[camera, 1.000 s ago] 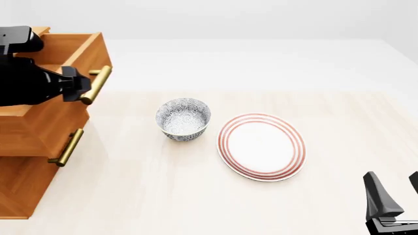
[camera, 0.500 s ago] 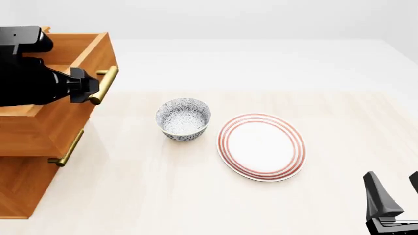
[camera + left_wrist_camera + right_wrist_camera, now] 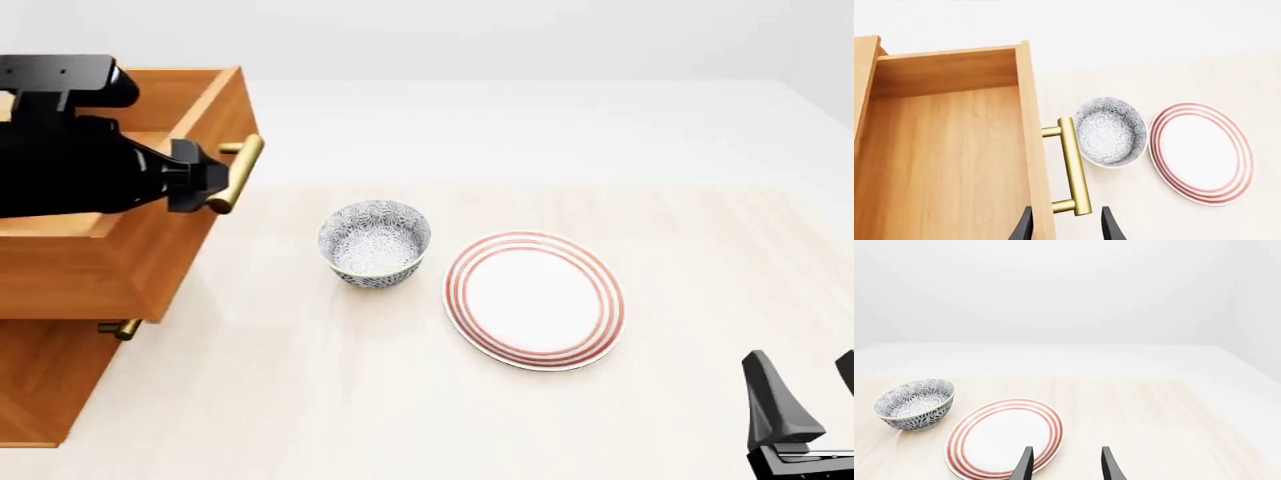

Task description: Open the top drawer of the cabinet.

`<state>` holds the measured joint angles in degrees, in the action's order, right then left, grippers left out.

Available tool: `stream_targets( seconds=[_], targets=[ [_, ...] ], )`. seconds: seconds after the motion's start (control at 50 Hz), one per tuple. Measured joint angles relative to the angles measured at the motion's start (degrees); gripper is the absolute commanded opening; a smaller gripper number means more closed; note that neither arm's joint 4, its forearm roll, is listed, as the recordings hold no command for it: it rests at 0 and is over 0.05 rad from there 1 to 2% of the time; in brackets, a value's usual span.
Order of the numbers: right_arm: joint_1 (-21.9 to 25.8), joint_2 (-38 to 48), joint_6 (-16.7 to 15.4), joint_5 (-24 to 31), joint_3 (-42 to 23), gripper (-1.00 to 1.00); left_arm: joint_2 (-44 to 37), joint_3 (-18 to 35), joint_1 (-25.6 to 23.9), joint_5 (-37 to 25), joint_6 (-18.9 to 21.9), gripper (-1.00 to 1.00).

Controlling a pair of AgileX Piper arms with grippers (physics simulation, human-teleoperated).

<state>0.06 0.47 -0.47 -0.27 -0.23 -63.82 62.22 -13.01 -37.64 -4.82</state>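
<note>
**Top drawer pulled further out over the pale desk**

A pale wood-grain desk (image 3: pixel 400 400) runs back to a plain white backdrop; no brand, label or writing can be read on anything in view.

Nearest, at the desk's right front corner, the right claw (image 3: pixel 807 400) stands with its two dark fingers parted and nothing between them; its wrist view shows the same spread fingertips over the rim of the plate (image 3: pixel 1004 442). It sits where it did a second ago.

Further in, the red-ringed white plate (image 3: pixel 534 298) lies flat near the middle of the desk, and just beside it on the left stands the blue-patterned bowl (image 3: pixel 375 242), the two apart. Neither has moved.

On the left rises the orange-brown cabinet (image 3: pixel 40 385). Its top drawer (image 3: pixel 147 250) juts out toward the bowl, well past the drawers below, its inside bare wood. Since a second ago the drawer front has come rightward by steps, and it now hides nearly all of the middle drawer's handle (image 3: pixel 120 329), which showed in full before.

The left claw (image 3: pixel 214 180) is open astride the top drawer's brass handle (image 3: pixel 1073 167) at one end of the bar; the wrist view shows a finger (image 3: pixel 1109 226) on each side of that end.
</note>
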Motion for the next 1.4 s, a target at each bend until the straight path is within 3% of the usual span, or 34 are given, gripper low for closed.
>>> stream_targets(
  seconds=[0.5,1.0,1.4],
  targets=[
    [0.0,0.0,0.0,0.0,0.0,1.00,-1.2,0.8,-5.3,0.2,0.1,1.00],
    [0.0,0.0,0.0,0.0,0.0,1.00,-1.9,1.5,-7.7,-0.2,-3.8,1.00],
    [0.0,0.0,0.0,0.0,0.0,1.00,-3.4,4.9,-7.5,-5.4,-1.1,1.00]
  ],
)
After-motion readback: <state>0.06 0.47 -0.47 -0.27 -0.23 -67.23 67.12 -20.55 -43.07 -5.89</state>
